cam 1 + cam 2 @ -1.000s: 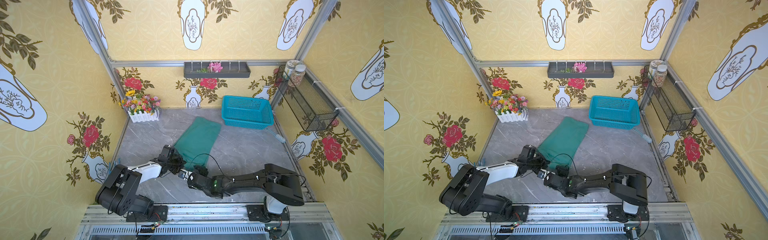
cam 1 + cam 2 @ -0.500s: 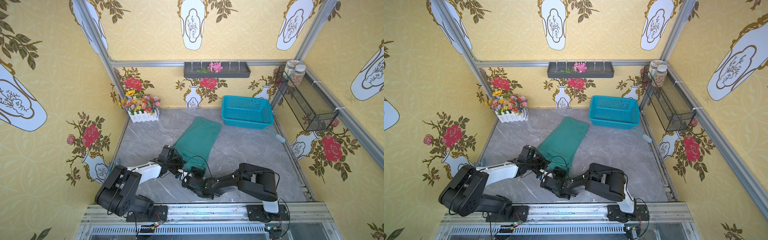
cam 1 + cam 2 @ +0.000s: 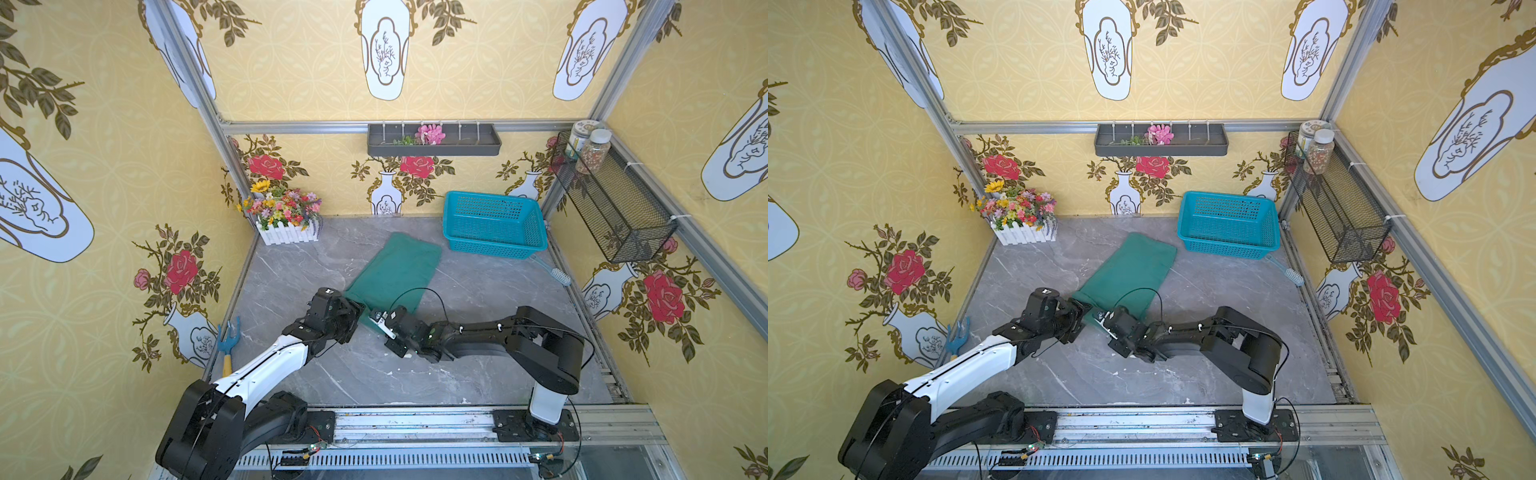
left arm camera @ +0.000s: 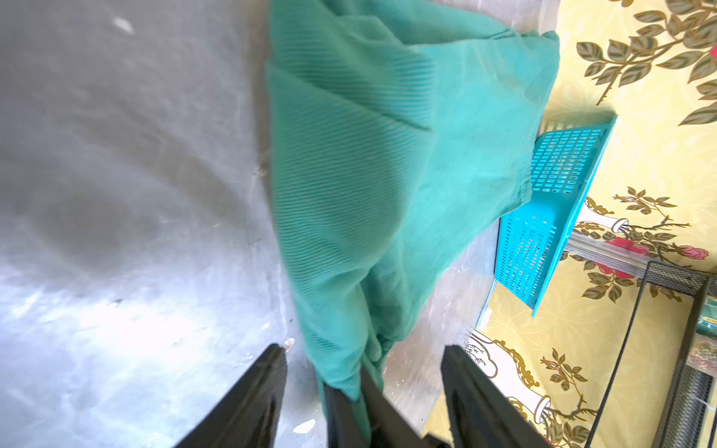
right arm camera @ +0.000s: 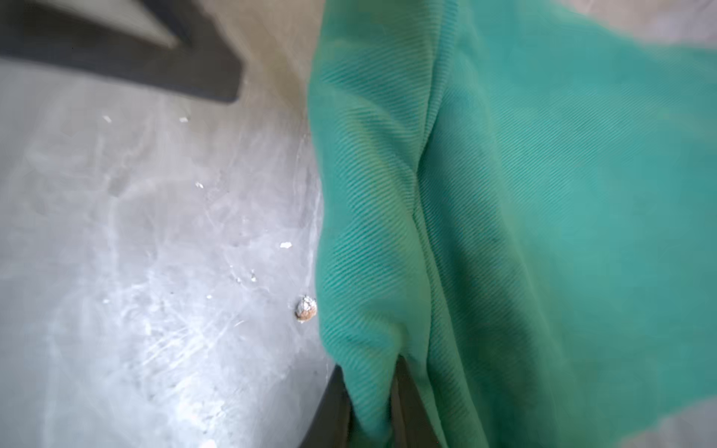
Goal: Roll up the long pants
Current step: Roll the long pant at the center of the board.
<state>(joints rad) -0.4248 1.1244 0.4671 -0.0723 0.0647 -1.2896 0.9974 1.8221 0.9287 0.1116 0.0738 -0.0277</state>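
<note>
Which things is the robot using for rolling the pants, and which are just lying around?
For the job: the long pants, the right pincer pinching their near edge, the left pincer open beside it.
Just lying about: blue basket, flower box, brush, garden fork, two jars.

Right gripper (image 5: 368, 388) now clamps the long pants (image 3: 395, 270) at the near corner — it was open. Left gripper (image 4: 361, 351) opens up — jaws apart.

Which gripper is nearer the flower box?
Left. The left gripper is at the pants, on the flower box side; the right gripper is beside it, farther away.
</note>
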